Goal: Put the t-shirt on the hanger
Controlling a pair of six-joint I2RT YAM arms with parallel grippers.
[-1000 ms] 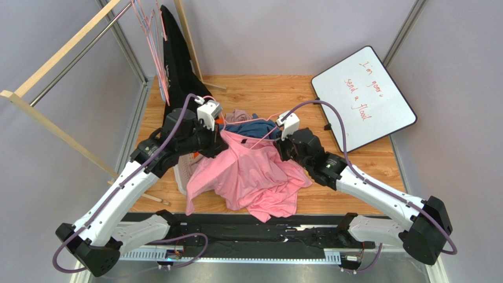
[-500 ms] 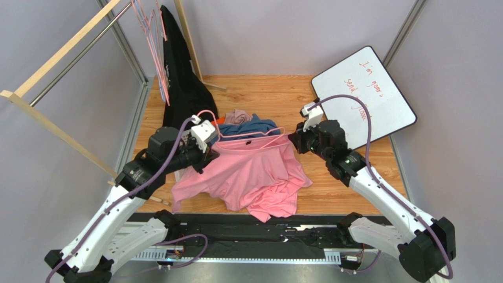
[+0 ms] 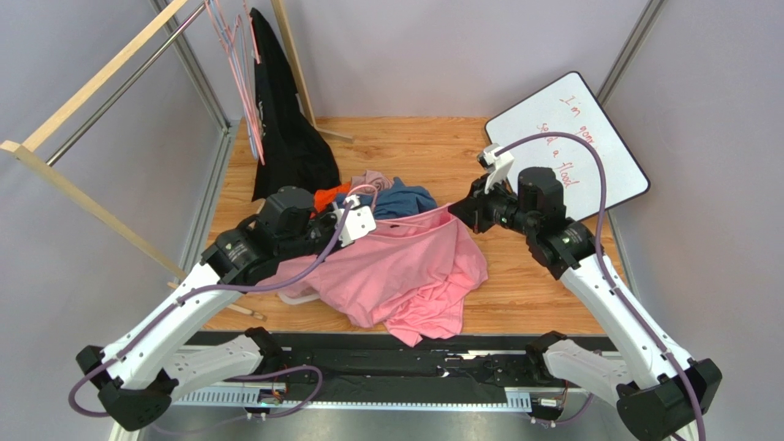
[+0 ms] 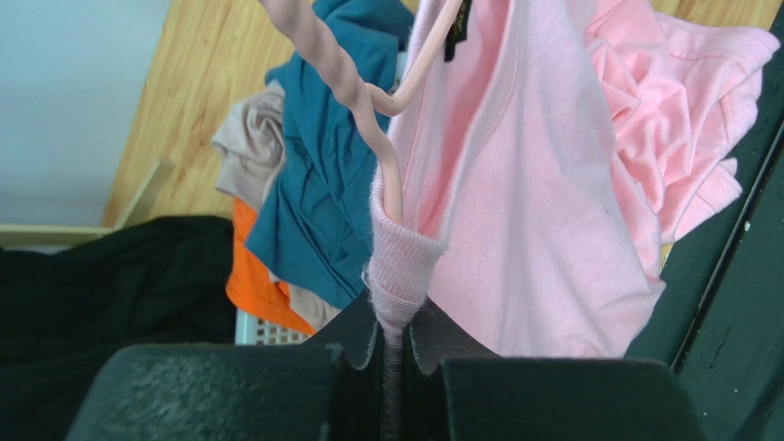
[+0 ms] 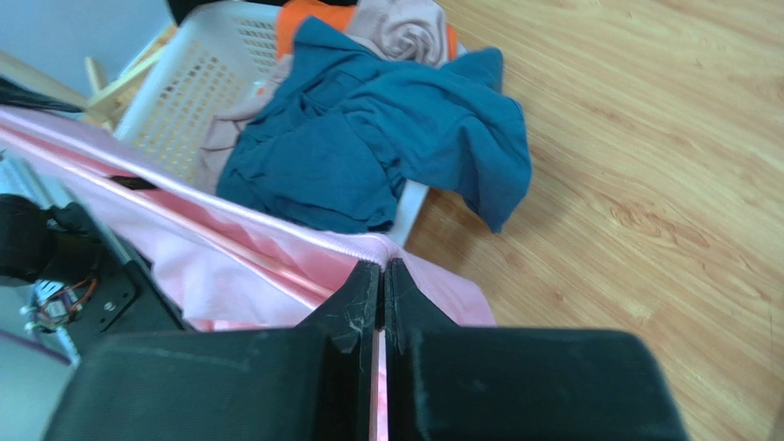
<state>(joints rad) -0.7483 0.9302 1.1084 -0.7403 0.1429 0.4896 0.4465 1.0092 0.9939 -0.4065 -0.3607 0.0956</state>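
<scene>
**T-shirt (image 3: 405, 271) pinched at two points**

The left hand (image 4: 394, 331) is clamped tight on the shirt's ribbed neckband, just where the hanger (image 4: 339, 78) wire slips into the neck opening. The right hand (image 5: 382, 276) is closed hard on another edge of the shirt. The cloth stretches between them, its lower part heaped on the bench (image 3: 432, 147) beside a blue t-shirt (image 5: 368, 147) spilling from a white basket (image 5: 184, 83).

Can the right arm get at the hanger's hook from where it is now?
Probably not yet. The right gripper is shut on the t-shirt's edge. The hanger's hook sits across the stretched cloth, beside the left gripper, so the right gripper would need to let go first.
</scene>
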